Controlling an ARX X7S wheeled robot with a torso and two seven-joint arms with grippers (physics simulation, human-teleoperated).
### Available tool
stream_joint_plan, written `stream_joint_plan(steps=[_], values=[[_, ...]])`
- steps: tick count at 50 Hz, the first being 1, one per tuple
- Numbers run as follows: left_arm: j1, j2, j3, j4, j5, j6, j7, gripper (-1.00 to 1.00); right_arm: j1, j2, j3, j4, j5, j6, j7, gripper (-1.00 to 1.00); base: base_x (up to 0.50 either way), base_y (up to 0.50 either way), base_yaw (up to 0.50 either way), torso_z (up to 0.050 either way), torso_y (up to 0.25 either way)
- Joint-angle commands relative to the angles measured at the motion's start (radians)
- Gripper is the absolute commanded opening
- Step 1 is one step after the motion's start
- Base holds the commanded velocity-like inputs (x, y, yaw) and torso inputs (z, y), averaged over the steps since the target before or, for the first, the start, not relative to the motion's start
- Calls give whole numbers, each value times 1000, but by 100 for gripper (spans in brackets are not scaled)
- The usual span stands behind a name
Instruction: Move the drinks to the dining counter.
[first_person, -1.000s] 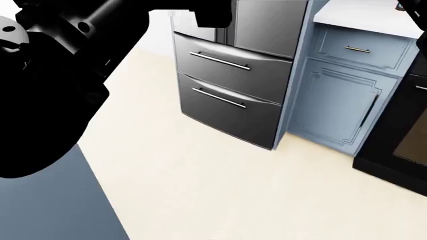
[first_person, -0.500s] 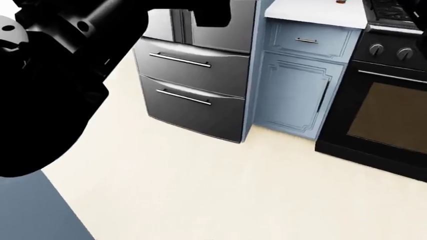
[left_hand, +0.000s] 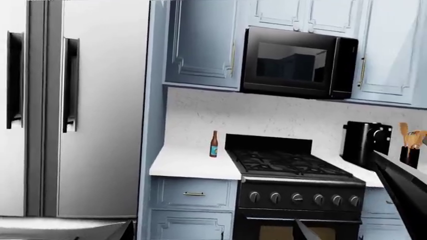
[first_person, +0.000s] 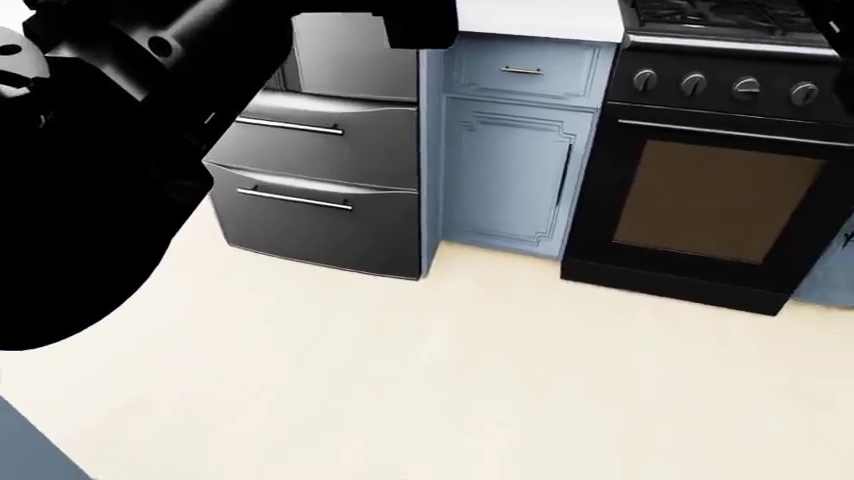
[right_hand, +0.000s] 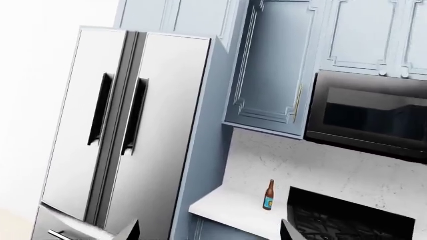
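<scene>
Bottle: brown glass bottle (left_hand: 213, 144) with a blue label stands upright on the white tabletop (left_hand: 190, 165) beside the black gas stove (left_hand: 293, 172), near the backsplash, at about 9 o'clock of the burners; the right wrist view shows the same bottle (right_hand: 269, 195) alone on that surface.
Other drinks: only the bottle shows in any view.
Left hand: two dark fingertips (left_hand: 303, 232) rise at the lower edge of the left wrist view with a wide gap between them, so the left hand (left_hand: 213, 232) stands apart and holds nothing.
Right hand: dark fingertips (right_hand: 130, 231) likewise sit well apart at the lower edge of the right wrist view, and the right hand (right_hand: 210, 231) is empty.
Left arm: a large black mass (first_person: 94, 170) fills the 9 to 11 o'clock part of the head view; which joints they are is hard to say.
Kitchen: steel refrigerator (first_person: 320, 170) with two drawer fronts stands at 11 o'clock in the head view, a pale blue cabinet (first_person: 507, 170) at 12 o'clock, the oven door (first_person: 714, 200) at 2 o'clock, cream floor (first_person: 441, 380) below.
Above the stove: black microwave (left_hand: 297, 62) hangs under blue wall cupboards.
Far tabletop: black appliance (left_hand: 365, 142) and a holder of wooden utensils (left_hand: 410, 145) sit at 3 o'clock of the stove.
</scene>
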Motion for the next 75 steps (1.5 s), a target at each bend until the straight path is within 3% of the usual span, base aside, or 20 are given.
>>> stream_joint_plan(steps=[1,12,18,40,75], values=[[-1,-2,2,2,0,3,-1,100,2,1,0,-2,1,0,2,100,-72,-18,-500,0,0],[2,-3,4,3,-1,6,1,100,40,0,-73,56,0,111,87,100,-66,-15,-399,0,0],[1,-4,5,2,-2,8,2,100,21,9,-43,31,-7,62,58,100,31,-1,0,0,0],[-5,-7,8,2,-2,11,4,100,19,5,-31,44,22,52,75,100,515,-78,0,0,0],[-7,-12,15,-1,3,17,10,100,16,4,-21,36,28,32,45,100,372,-339,0,0,1]])
